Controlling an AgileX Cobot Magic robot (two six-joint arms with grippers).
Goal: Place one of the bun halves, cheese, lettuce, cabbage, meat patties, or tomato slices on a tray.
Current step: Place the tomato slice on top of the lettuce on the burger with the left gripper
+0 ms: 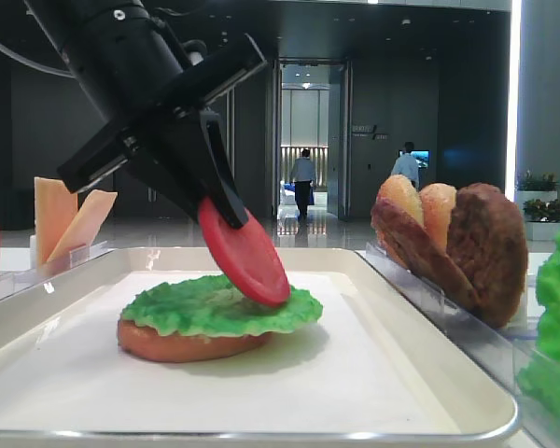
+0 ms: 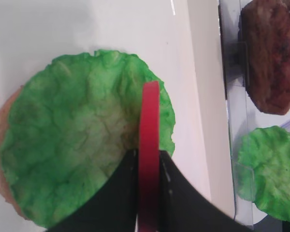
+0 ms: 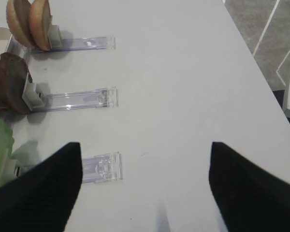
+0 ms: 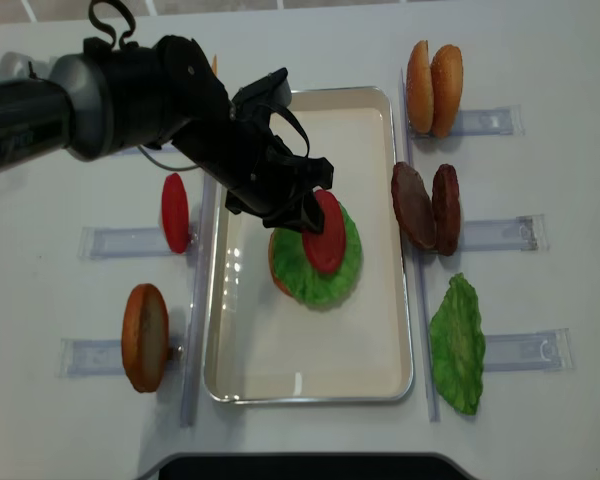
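Jaws: left gripper [image 1: 226, 210] clamped edge-on across a tomato slice [image 1: 245, 252]; right gripper [image 3: 142, 186] standing wide apart over bare table, holding nothing. Low exterior view: slice tilted, its lower rim touching or just above the lettuce [image 1: 219, 308], which lies on a bun half [image 1: 182, 343] on the tray [image 1: 429, 373]; cheese [image 1: 65, 219] stands at 9 o'clock, patties [image 1: 485, 247] and spare buns at 3 o'clock. Right wrist view: clear holders [image 3: 79, 99] run toward 9 o'clock, carrying buns, patties and a green leaf edge. Left wrist view: slice seen as a thin red edge between the black fingers [image 2: 111, 203], at the 4 o'clock side of the leaf, near its rim. Overhead view: stack sits mid-tray; slice overlaps its 1 o'clock portion; a second slice [image 4: 175, 212] and a bun wait at 9 o'clock. Handling note: judged best to lay the slice flatter and shift it toward the leaf's centre before releasing; let go on edge, it may roll or slide off.
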